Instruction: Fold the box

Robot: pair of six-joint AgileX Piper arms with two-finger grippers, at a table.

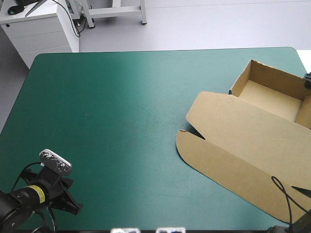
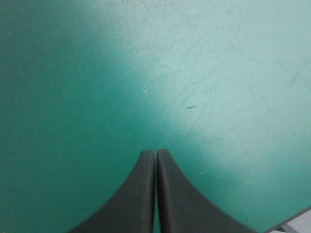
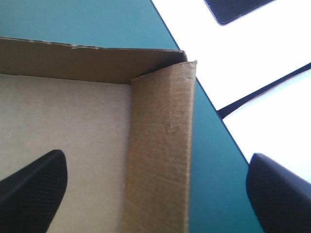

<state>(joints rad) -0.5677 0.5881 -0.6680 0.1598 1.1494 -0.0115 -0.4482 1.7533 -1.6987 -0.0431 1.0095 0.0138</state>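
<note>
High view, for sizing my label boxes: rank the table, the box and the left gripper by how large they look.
1. the table, which fills most of the view
2. the box, tray and flat lid together
3. the left gripper, the smallest, though it is nearer the camera

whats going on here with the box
A two-armed robot is working on a brown box on the teal-green cover. The box is an open tray with its lid lying flat. The right claw is open and still above a tray wall near the table's edge. The left claw is shut over bare cover, away from the box.
</note>
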